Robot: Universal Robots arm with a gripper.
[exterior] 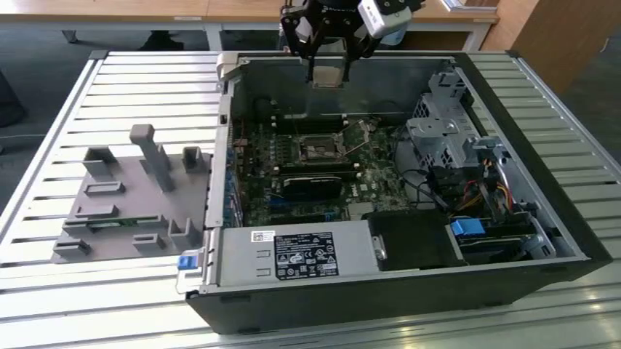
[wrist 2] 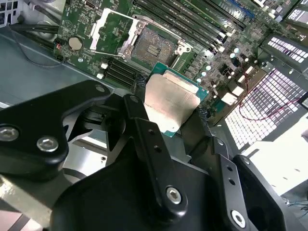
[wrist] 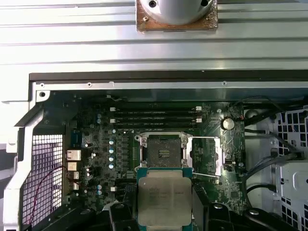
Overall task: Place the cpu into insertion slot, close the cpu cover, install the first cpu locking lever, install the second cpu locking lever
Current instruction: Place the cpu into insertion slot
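Observation:
My gripper (exterior: 328, 67) hangs above the far side of the open computer case, shut on the cpu (exterior: 328, 75), a flat square chip with a silver-grey top. In both wrist views the cpu (wrist 2: 171, 103) (wrist: 163, 197) sits between my black fingers (wrist 2: 137, 113), held by two opposite edges. The insertion slot (exterior: 315, 149) (wrist 2: 153, 48) (wrist: 162, 153) lies bare on the green board below, apart from the chip. The cpu cover (wrist 2: 109, 29) (wrist: 204, 156), a thin metal frame, is swung open beside the slot.
A grey power-supply box (exterior: 291, 254) fills the case's near side, and a drive cage with cables (exterior: 441, 138) stands at the exterior view's right. Long memory slots (wrist: 156, 115) run beside the socket. A grey fixture block (exterior: 126, 196) rests on the slatted table (exterior: 58, 291).

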